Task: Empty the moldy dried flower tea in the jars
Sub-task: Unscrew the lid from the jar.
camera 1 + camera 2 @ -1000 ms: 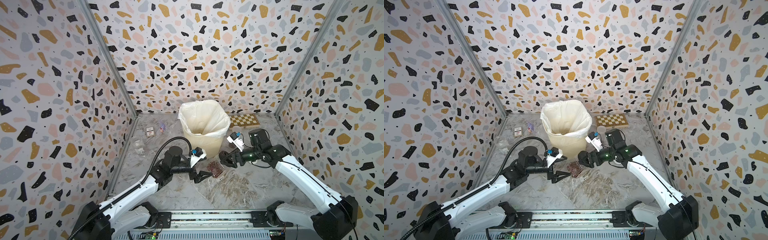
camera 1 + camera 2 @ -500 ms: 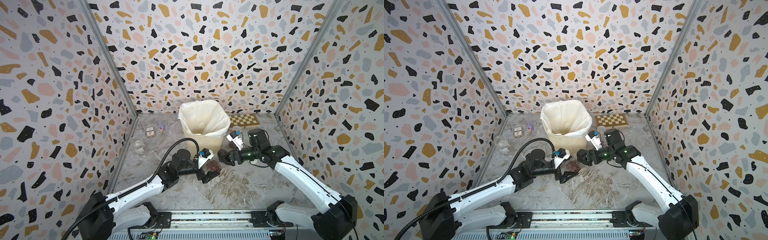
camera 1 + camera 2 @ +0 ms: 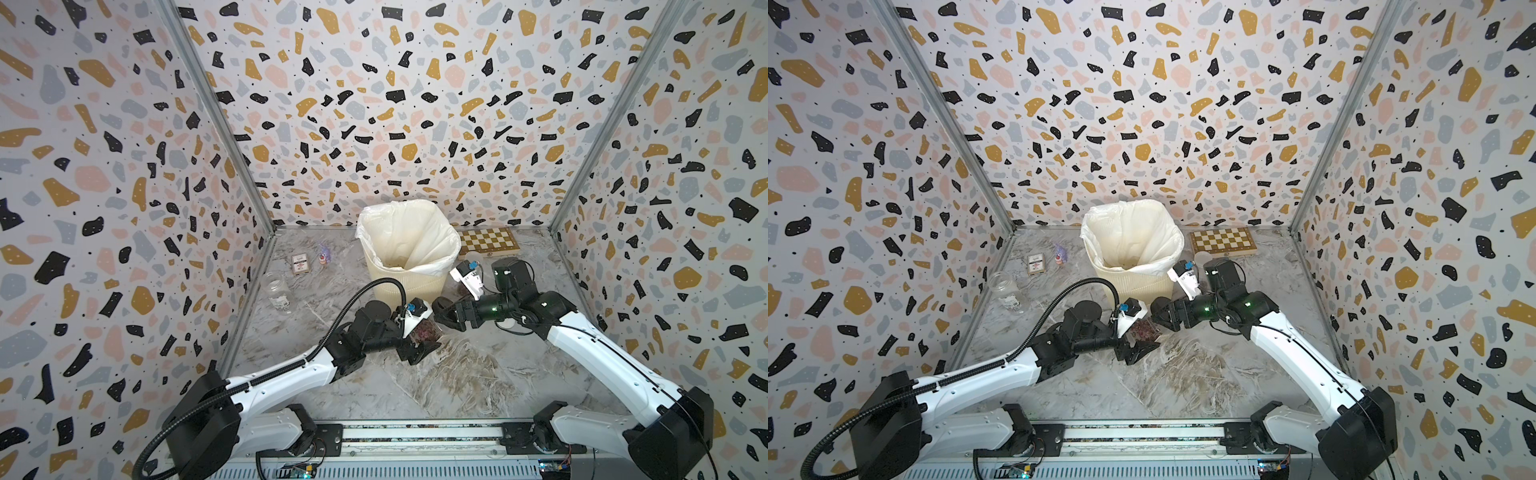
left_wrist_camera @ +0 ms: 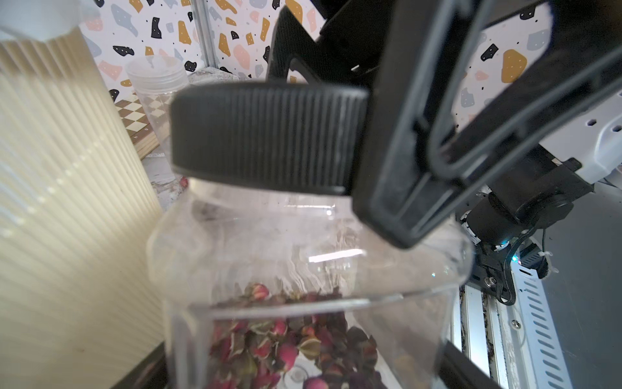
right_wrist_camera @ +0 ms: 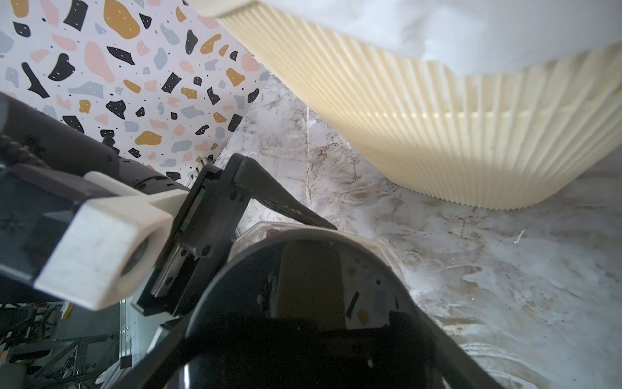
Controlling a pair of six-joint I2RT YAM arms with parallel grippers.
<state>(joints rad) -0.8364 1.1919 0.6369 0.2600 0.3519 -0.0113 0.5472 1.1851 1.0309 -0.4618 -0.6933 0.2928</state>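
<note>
A clear jar (image 3: 424, 332) (image 4: 303, 252) stands on the marble floor in front of the bin. It holds reddish-pink dried flower tea (image 4: 276, 343) in its lower part and wears a ribbed black lid (image 4: 266, 134) (image 5: 303, 286). My left gripper (image 3: 420, 338) (image 3: 1139, 340) is round the jar's body, with a finger against each side wall. From the right, my right gripper (image 3: 444, 318) (image 3: 1160, 318) is shut on the black lid. One of its fingers (image 4: 397, 168) presses the lid's side. An empty clear jar (image 3: 277, 291) stands by the left wall. Another clear jar (image 4: 156, 87) stands to the right of the bin.
The cream ribbed bin (image 3: 415, 272) with a white bag stands just behind the jar. A chessboard (image 3: 490, 241) lies at the back right. A small card box (image 3: 300, 264) and a little figure (image 3: 324, 254) lie at the back left.
My left arm has reached forward to the jar, and its jaws have come in round the body. The right gripper has stayed on the lid.
</note>
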